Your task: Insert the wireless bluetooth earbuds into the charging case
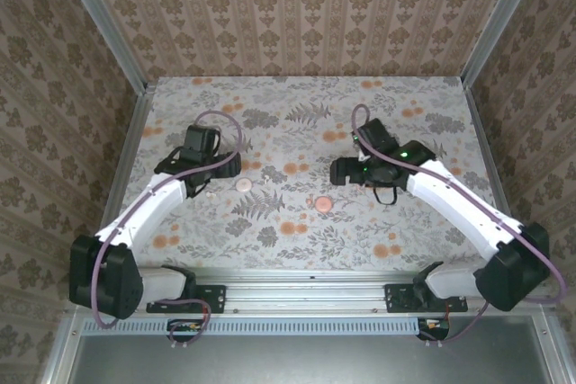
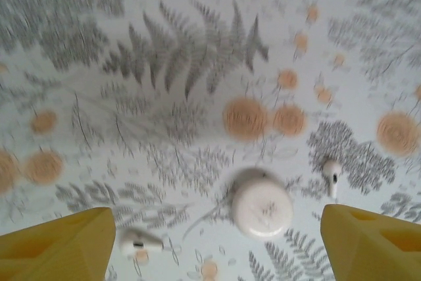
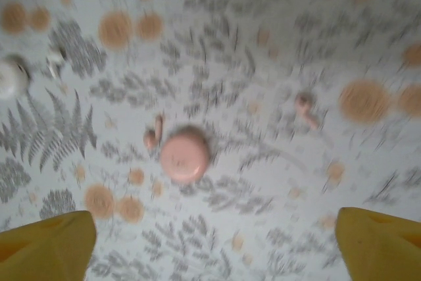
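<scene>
Here the left gripper [image 2: 216, 241], jaws spread wide, frames the white charging case [image 2: 263, 207], with a white earbud [image 2: 139, 243] on either side. The right gripper [image 3: 217, 248], equally spread, overlooks the pink case [image 3: 185, 156] and a pink earbud [image 3: 153, 135] just beside it. Best centre over one stem, then descend squarely before pinching.

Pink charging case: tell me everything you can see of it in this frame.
The pink charging case is a small round puck, smooth and plastic-looking, apparently closed, though the wrist view is blurred. It lies flat on the floral table cover, between the two arms in the top view. One pink earbud lies right beside its edge, contact unclear; a second pink earbud lies apart. Nothing grips it.
</scene>
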`<action>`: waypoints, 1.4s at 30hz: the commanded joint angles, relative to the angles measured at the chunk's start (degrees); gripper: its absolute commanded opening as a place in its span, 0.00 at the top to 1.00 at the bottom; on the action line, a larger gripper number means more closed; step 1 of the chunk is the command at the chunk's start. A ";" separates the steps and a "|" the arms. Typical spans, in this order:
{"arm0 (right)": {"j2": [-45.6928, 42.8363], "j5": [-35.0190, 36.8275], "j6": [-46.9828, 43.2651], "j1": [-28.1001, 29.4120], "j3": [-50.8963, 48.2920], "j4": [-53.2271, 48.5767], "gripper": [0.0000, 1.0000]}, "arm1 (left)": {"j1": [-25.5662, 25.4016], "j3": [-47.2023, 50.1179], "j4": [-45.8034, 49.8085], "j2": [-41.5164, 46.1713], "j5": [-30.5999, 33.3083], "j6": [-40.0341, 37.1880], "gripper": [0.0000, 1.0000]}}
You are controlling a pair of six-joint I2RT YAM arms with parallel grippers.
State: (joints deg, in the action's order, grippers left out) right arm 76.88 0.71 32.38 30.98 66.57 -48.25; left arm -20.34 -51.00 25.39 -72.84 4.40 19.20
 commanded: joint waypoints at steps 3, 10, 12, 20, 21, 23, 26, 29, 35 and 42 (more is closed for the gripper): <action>8.56 -1.59 8.89 2.98 4.54 -7.43 0.18 | -0.40 0.36 5.34 -2.67 -3.16 4.96 0.18; 20.42 -0.36 11.63 6.16 10.23 -10.43 0.30 | -0.34 1.94 4.61 -2.82 -4.43 4.74 0.18; 23.69 -0.53 11.87 6.85 12.24 -10.74 0.30 | -0.40 2.13 4.67 -2.89 -4.47 3.99 0.18; 31.66 -1.77 13.57 7.24 15.43 -10.73 0.25 | -0.40 2.70 4.54 -3.31 -4.64 2.54 0.18; 32.36 -1.77 13.61 7.25 15.72 -10.81 0.25 | -0.36 2.82 4.42 -3.36 -4.69 2.42 0.18; 33.32 -1.38 13.60 7.25 16.30 -11.07 0.25 | -0.33 2.85 4.32 -3.69 -4.63 2.33 0.18; 34.82 -1.49 13.20 7.25 17.04 -10.81 0.25 | -0.32 2.54 4.41 -4.02 -5.00 2.45 0.18; 36.55 -2.11 12.58 7.24 18.07 -10.93 0.25 | -0.29 2.23 4.28 -4.06 -5.11 2.60 0.18; 38.62 -2.74 12.00 7.25 18.97 -10.73 0.25 | -0.23 2.22 3.70 -4.91 -4.99 2.53 0.18; 40.28 -2.91 11.47 7.25 18.55 -10.48 0.30 | -0.18 2.05 3.67 -6.09 -5.39 2.60 0.18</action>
State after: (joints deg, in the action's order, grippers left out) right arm 116.14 -0.99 43.75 38.00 84.23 -56.60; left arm -20.34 -48.64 28.73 -78.46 -0.30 22.68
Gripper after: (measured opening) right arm 0.704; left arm 0.818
